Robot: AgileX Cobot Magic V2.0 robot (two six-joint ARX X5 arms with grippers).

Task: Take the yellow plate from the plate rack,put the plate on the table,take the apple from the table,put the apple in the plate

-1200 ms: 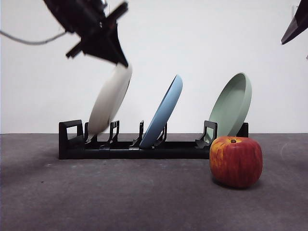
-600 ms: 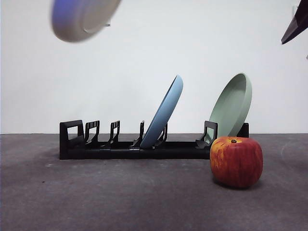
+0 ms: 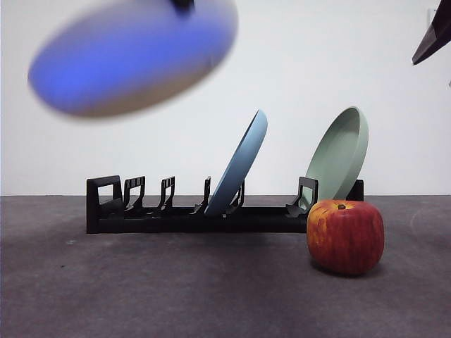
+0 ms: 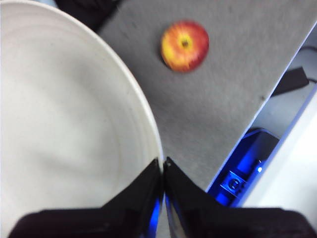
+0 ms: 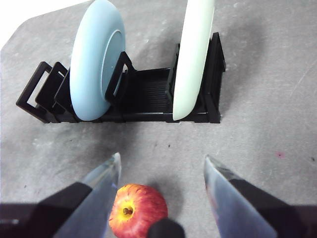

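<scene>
1. I see the front view evenly lit, bright against the white wall.
2. The large round cream plate is smeared by motion blur there, with a blue cast across its underside.
3. The red, yellow-streaked apple stays sharp and drops a soft, small shadow on the dark grey matte table.
4. My left wrist view is slightly soft; blue glow shows beside the jaws.
5. My right wrist view is crisp, its near jaws out of focus.

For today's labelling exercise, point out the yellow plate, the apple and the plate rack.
yellow plate (image 4: 69, 134), left wrist view, inner face.
apple (image 3: 345, 236), front view, front skin.
plate rack (image 3: 176, 218), front view, base bar.
</scene>
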